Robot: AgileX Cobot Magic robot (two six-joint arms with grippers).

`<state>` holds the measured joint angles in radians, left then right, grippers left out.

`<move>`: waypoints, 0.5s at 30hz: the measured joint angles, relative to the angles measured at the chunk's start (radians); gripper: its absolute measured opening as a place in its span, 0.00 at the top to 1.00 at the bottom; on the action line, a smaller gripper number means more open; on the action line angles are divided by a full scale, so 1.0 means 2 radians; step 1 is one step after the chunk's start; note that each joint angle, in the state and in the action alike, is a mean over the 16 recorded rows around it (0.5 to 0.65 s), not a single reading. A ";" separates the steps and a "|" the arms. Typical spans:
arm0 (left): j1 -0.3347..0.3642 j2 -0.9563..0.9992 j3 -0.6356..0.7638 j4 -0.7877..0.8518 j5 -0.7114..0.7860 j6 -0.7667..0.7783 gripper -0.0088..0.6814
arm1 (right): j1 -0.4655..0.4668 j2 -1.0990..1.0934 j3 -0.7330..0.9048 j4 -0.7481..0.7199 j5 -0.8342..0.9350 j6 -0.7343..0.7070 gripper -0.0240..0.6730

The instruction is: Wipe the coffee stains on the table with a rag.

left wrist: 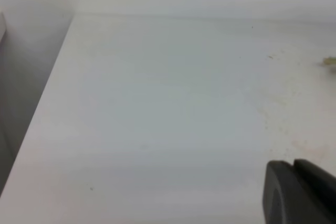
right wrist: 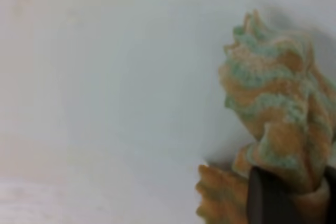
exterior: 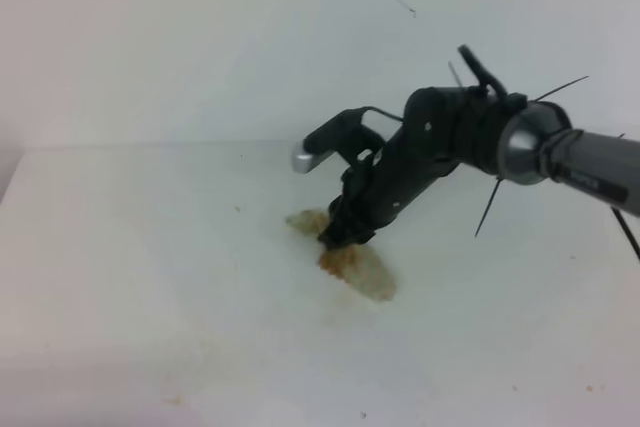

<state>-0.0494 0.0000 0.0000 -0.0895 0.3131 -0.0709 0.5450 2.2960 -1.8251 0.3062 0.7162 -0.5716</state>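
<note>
step: wiping under way; the right hand (exterior: 345, 232) presses the rag (exterior: 350, 259) onto the worktop (exterior: 140, 247)
right hand: closed on the rag, pinching its bunched middle
left hand (left wrist: 299, 195): only a dark corner shows; state cannot be told
rag: mid-worktop, tan-orange streaked with green
next: judged, drag the rag toward the faint specks (exterior: 175, 400) near the front
room: back edge well apart; open worktop on the left

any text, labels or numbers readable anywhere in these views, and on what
None can be read.
Right arm: a small pale mark on the grey forearm tube, too blurred to read.
Rag, table, right tool: no writing visible.
</note>
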 joint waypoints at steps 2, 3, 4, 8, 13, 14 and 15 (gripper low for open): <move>0.000 0.000 0.000 0.000 0.000 0.000 0.99 | 0.008 0.002 0.000 0.007 -0.001 -0.003 0.71; 0.000 0.000 0.000 0.000 0.000 0.000 0.99 | 0.012 0.002 0.000 0.010 -0.001 -0.004 0.71; 0.000 0.000 0.000 0.000 0.000 0.000 0.99 | 0.016 0.001 0.000 0.013 0.000 -0.006 0.71; 0.000 0.000 0.000 0.000 0.000 0.000 0.99 | 0.028 -0.011 0.000 0.020 0.008 -0.011 0.71; 0.000 0.000 0.000 0.000 0.000 0.000 0.99 | 0.027 -0.044 0.001 0.013 0.040 -0.008 0.71; 0.000 0.000 0.000 0.000 0.000 0.000 0.99 | 0.025 -0.053 0.001 0.009 0.049 -0.006 0.71; 0.000 0.000 0.000 0.000 0.000 0.000 0.99 | 0.021 -0.063 0.001 0.004 0.059 -0.003 0.71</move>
<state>-0.0494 0.0000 0.0000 -0.0895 0.3131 -0.0709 0.5873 2.1693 -1.8235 0.3145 0.8338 -0.5784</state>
